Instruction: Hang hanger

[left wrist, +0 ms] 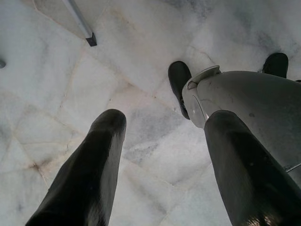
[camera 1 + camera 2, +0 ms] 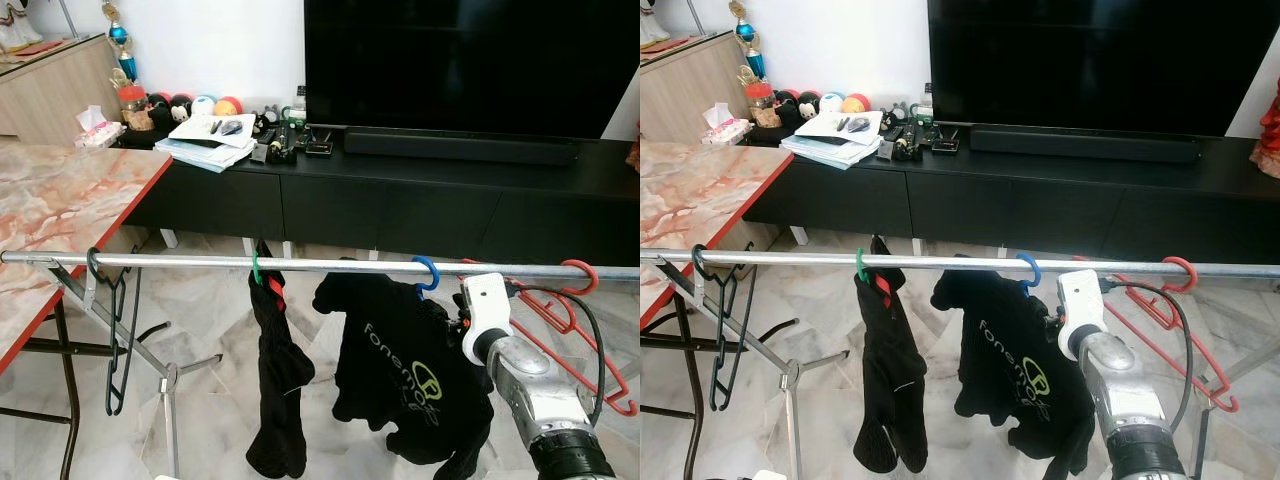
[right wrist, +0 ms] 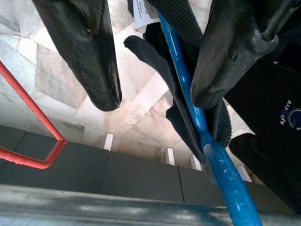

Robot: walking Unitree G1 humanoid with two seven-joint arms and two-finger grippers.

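Four hangers are hanging along one long metal rail (image 2: 200, 261) that is running across the room in front of a black TV cabinet (image 2: 400, 200) and a large dark television (image 2: 470, 60). A marble-patterned table (image 2: 60, 200) is standing at the robot's left, its edge just beside the rail's end. On the rail, a black T-shirt (image 2: 400, 380) with pale lettering is drooping from the blue hanger (image 3: 188, 94), whose hook (image 2: 428, 268) is sitting over the bar. Left of it a dark garment (image 2: 275, 390) is dangling from a green hook (image 2: 256, 268). An empty black hanger (image 2: 118, 330) is hanging near the table end, and an empty red hanger (image 2: 575, 330) near the other end. The right gripper (image 3: 150, 101) is reaching up just below the rail, its fingers (image 3: 84, 52) spread wide on either side of the blue hanger's shoulder without gripping it. The left gripper (image 1: 162, 136) is hanging idle over the marble floor (image 1: 70, 94), its fingers (image 1: 89, 169) parted and holding nothing.
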